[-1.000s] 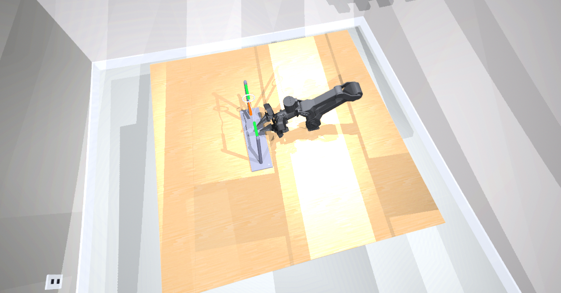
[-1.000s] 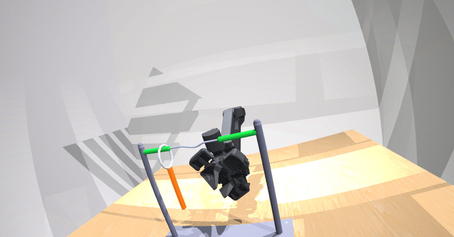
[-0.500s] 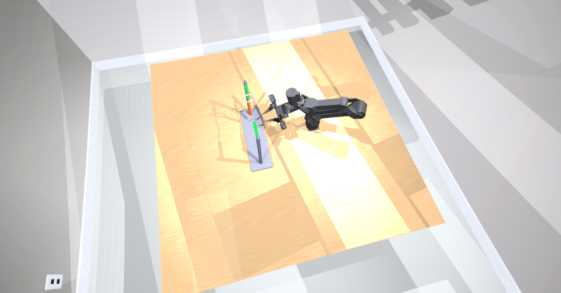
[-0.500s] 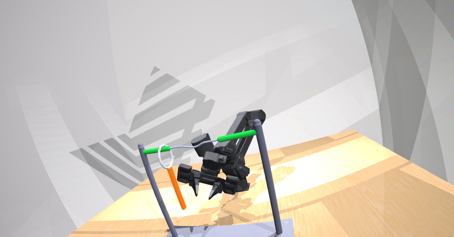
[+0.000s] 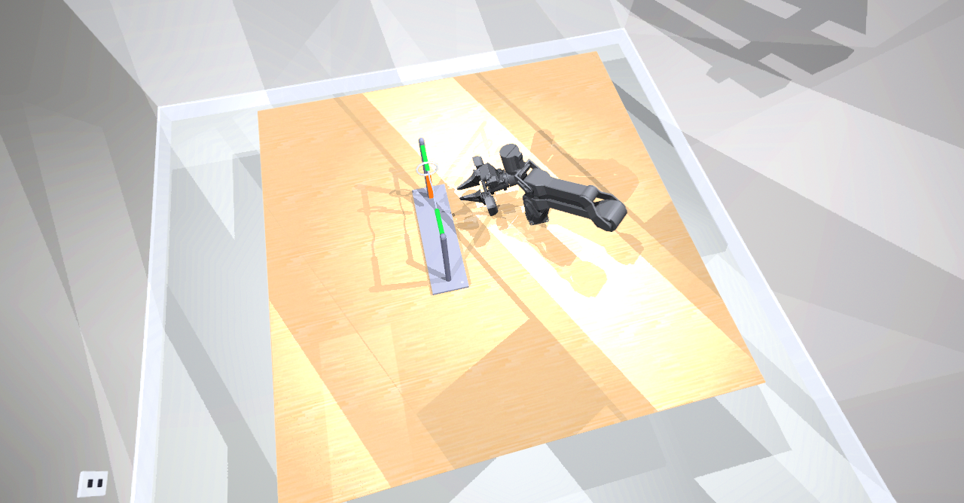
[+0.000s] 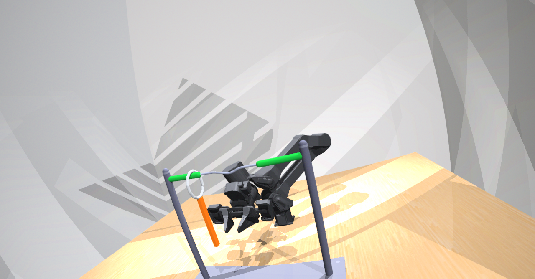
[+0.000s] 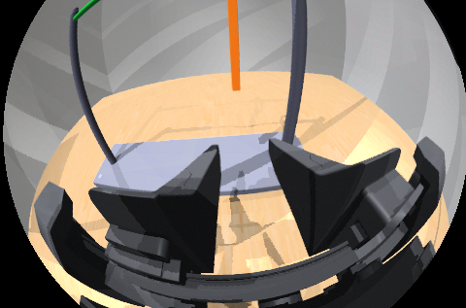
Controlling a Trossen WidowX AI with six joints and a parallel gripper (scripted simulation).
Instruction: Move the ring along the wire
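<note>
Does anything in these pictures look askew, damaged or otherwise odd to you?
Nothing stands out. The white ring hangs on a green part of the wire, its orange handle pointing down, and both posts stand on the base.

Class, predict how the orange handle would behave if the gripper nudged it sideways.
The orange handle would probably swing, since its lower end hangs free below the white ring. It looks stiff, being straight-edged. The ring might slide, as it merely loops the green section.
</note>
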